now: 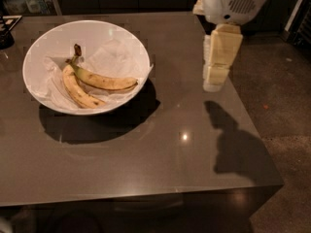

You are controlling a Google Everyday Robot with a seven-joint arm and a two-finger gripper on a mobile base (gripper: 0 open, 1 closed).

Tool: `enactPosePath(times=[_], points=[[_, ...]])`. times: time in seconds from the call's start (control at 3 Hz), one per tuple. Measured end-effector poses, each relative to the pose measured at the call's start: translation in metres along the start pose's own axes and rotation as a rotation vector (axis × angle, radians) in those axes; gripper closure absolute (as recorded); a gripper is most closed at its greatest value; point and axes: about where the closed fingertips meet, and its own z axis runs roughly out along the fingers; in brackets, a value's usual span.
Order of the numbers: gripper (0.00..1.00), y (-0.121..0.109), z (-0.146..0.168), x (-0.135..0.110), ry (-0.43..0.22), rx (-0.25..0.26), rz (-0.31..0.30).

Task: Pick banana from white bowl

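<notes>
The white bowl (41, 45) stands on the left part of the dark table, lined with crumpled white paper. Two bananas lie in it, joined at the stem. The banana (104, 81) is the longer, gently curved one, pointing right with a dark tip. The paler, speckled banana (77, 93) lies to its left and nearer the front. My gripper (212, 83) hangs pointing down above the table's right side. It is well to the right of the bowl and holds nothing.
The dark table (146, 154) has its right edge just past the gripper and its front edge near the bottom of the view. Bare floor (282, 91) lies to the right. A dark object (6, 33) sits at the far left edge.
</notes>
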Motion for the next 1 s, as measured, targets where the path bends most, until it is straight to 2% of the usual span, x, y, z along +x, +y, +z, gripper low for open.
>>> enactPosePath(times=[0.33, 0.67, 1.0], points=[[0.00, -0.038, 0.009, -0.047, 0.024, 0.011, -0.057], [0.00, -0.055, 0.020, -0.084, 0.025, 0.005, -0.100], [0.00, -0.061, 0.024, -0.094, -0.002, 0.028, -0.088]])
